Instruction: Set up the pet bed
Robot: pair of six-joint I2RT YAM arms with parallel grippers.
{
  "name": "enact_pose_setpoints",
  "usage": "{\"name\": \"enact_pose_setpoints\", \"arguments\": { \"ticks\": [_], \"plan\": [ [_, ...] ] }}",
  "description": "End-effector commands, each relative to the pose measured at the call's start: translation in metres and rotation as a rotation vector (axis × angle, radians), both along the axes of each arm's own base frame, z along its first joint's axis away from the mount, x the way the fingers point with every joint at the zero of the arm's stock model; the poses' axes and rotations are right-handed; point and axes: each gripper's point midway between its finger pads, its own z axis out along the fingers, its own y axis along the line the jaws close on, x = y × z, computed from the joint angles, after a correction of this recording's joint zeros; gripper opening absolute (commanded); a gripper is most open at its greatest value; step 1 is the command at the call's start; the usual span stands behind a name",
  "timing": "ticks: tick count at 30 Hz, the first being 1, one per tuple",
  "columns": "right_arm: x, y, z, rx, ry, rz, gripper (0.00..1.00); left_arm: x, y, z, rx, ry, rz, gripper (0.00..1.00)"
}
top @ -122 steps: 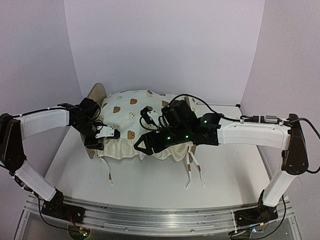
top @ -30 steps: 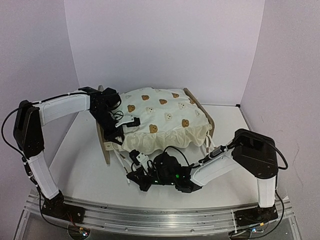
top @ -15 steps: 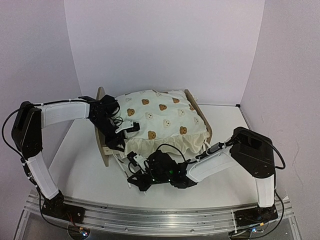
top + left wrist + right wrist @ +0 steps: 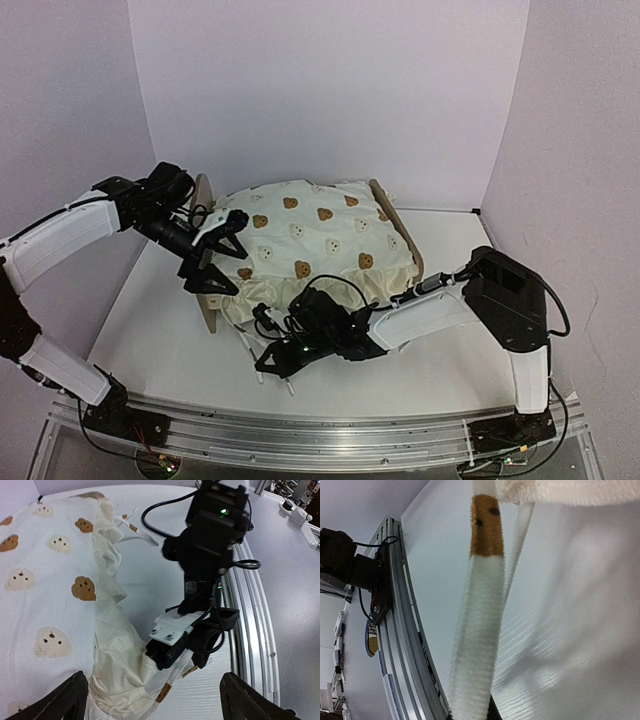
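The pet bed (image 4: 207, 300) shows only as light-wood end boards at the left and at the right (image 4: 398, 222). Cream bear-print bedding (image 4: 320, 235) covers everything between them. My left gripper (image 4: 222, 252) hangs open just above the bedding's left front corner, holding nothing. In the left wrist view its fingertips (image 4: 70, 697) stand wide apart over the ruffled edge (image 4: 117, 660). My right gripper (image 4: 273, 357) lies low on the table in front of the bed, shut on a white tie strap (image 4: 482, 630) with a brown band that hangs from the ruffle. The left wrist view shows the right gripper (image 4: 177, 647) pinching that strap.
Purple walls close in the white table (image 4: 150, 330) at the back and both sides. A metal rail (image 4: 320, 435) runs along the near edge, close in front of the right gripper. Loose tie straps (image 4: 290, 385) lie on the table in front of the bed.
My left gripper has opened, let go of the bedding's corner and risen. The right gripper has come down and shut on the strap.
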Motion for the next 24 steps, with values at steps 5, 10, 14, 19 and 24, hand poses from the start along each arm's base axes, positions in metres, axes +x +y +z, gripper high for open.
{"name": "enact_pose_setpoints", "arguments": {
  "ticks": [5,10,14,19,24],
  "plan": [
    [-0.013,0.007,0.032,0.044,0.255,0.016,0.00,-0.064,0.025,-0.021,-0.129,-0.444,-0.132,0.70],
    [-0.018,0.010,0.040,0.047,0.377,-0.005,0.00,-0.076,0.029,-0.075,-0.153,-0.852,-0.285,0.68],
    [-0.018,0.008,0.036,0.032,0.407,-0.032,0.00,-0.081,0.022,-0.088,-0.243,-1.054,-0.352,0.64],
    [-0.016,0.008,0.029,0.019,0.426,-0.061,0.00,-0.083,0.019,-0.110,-0.256,-1.072,-0.371,0.64],
    [-0.015,0.009,0.028,0.021,0.418,-0.062,0.00,-0.076,0.011,-0.127,-0.215,-1.029,-0.377,0.62]
  ]
}}
